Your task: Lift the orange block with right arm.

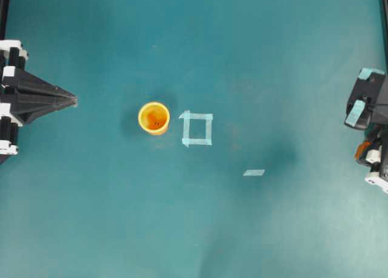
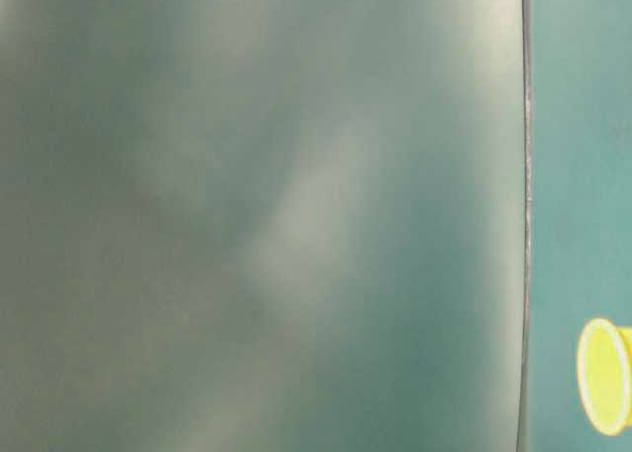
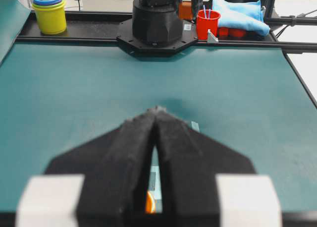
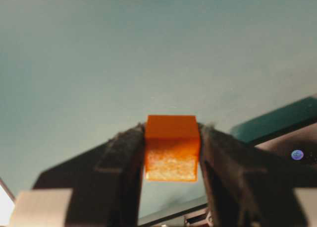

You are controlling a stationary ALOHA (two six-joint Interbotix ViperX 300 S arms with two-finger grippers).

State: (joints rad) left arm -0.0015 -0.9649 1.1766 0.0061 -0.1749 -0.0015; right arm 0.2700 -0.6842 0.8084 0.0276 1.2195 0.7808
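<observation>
Right gripper [image 4: 172, 152] clamped on the orange block [image 4: 171, 147], one finger pressing each side face; block off the table, teal surface blurred behind it. Overhead view: right arm [image 1: 367, 117] at the right edge of the table [image 1: 194, 229], well apart from the yellow-orange cup [image 1: 154, 118] and tape square [image 1: 197, 128]. Left gripper [image 3: 156, 113] at the left edge, fingertips together, holding nothing.

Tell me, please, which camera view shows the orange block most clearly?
The right wrist view: the orange block fills its centre, clamped between the right gripper fingers. The overhead view shows only an orange speck at the right arm; the table-level view does not show it; the left wrist view shows it only small, at the top.
</observation>
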